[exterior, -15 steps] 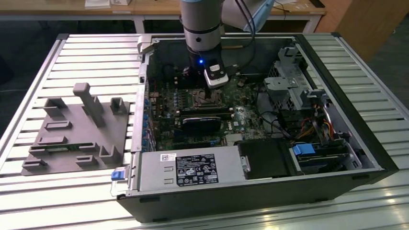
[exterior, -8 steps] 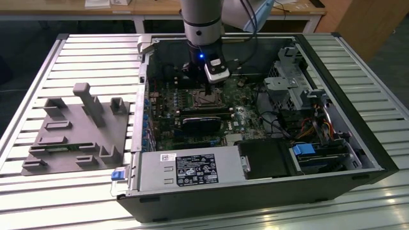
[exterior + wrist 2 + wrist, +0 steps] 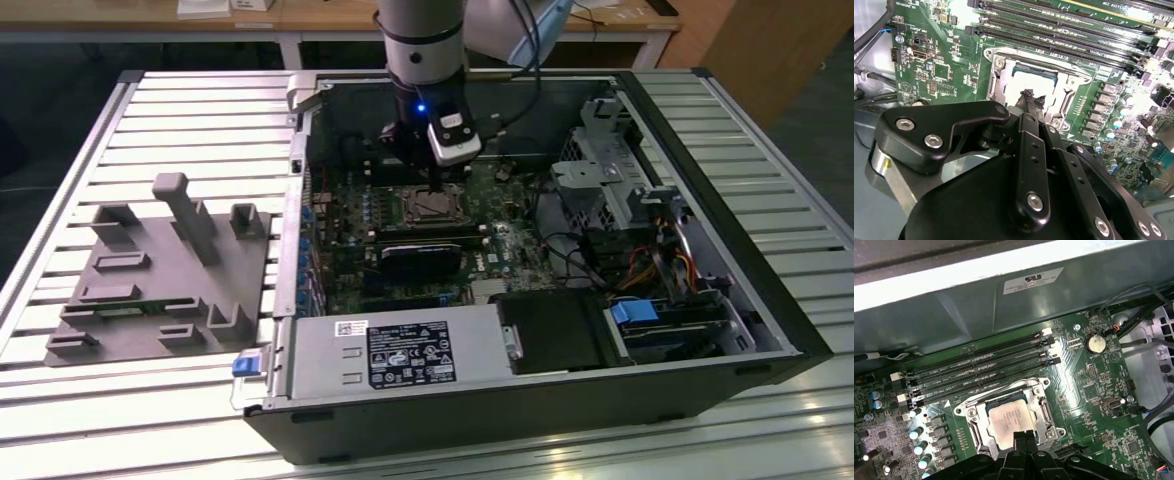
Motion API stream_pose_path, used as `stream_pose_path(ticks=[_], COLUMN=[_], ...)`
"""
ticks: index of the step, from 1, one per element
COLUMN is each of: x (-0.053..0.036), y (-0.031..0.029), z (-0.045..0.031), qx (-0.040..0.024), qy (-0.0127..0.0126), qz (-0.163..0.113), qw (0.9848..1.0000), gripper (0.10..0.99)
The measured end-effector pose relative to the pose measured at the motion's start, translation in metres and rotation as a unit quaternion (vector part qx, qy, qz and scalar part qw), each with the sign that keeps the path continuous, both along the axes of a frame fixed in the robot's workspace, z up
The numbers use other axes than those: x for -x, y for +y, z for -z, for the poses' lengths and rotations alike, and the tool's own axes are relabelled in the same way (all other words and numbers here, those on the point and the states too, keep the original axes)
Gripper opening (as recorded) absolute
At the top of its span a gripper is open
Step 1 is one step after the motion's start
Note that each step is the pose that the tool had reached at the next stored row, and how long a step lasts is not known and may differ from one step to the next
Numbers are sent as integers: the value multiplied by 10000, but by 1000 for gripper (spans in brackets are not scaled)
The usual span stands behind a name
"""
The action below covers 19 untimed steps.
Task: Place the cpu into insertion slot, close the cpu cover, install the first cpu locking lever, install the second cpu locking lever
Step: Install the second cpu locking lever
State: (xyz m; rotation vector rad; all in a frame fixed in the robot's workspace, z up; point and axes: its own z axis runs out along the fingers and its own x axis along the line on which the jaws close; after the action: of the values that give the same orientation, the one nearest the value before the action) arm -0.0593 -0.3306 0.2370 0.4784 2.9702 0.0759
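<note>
One cpu (image 3: 1010, 420) (cover down) lies just beneath the pinched-together hand (image 3: 1024, 437).

memory slots (image 3: 979, 371) beside socket, case wall (image 3: 1004, 315) behind

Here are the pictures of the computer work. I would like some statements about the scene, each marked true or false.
1. The cpu lies in the slot. True.
2. The end effector holds the cpu high above the case. False: it is low inside the case, at the edge of the slot, and the cpu is seated.
3. The case lies open on a slatted table. True.
4. The grey fixture sits inside the case. False: it rests on the table, at the exterior view's left of the case.
</note>
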Motion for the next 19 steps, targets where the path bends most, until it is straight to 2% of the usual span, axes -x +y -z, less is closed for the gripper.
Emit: stream_pose_path(ticks=[4,10,19], x=[0,0,0], y=[-5,-42,-137], z=[-6,-5,-5], qx=[1,0,1], qy=[1,0,0], qz=[-1,0,0], qw=[10000,10000,10000], gripper=[102,102,102])
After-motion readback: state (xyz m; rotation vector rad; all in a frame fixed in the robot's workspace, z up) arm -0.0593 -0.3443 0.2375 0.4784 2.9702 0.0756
